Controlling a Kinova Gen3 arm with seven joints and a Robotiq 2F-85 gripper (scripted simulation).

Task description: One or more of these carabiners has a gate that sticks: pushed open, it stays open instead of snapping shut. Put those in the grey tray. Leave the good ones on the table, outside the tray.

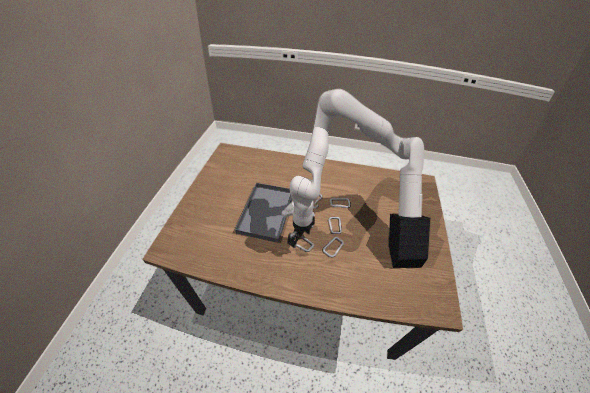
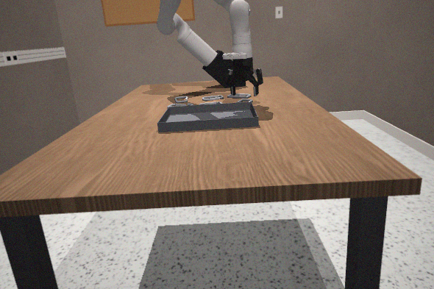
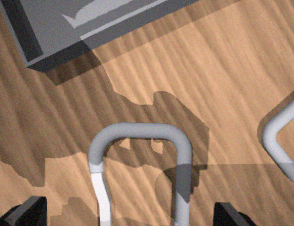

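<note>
My gripper [image 2: 244, 93] [image 3: 129, 213] is open and empty, low over one silver carabiner [image 1: 308, 249] [image 3: 142, 130]. The fingers stand either side of it in the wrist view. Its pale gate is on the left and meets the frame at the upper end; the lower end is out of view. Another carabiner [image 3: 270, 140] shows partly at the wrist view's right edge. More carabiners lie on the table: one [image 1: 331, 256] at the front, one [image 1: 336, 233] in the middle and one [image 1: 340, 199] at the back. The arm hides others in the top view.
The grey tray [image 1: 257, 236] [image 2: 210, 125] [image 3: 120, 31] stands beside the gripper, on the side away from the arm's black base [image 1: 410, 241]. No carabiner shows in its visible part. The wooden table [image 1: 370, 291] has its front edge beyond the carabiners.
</note>
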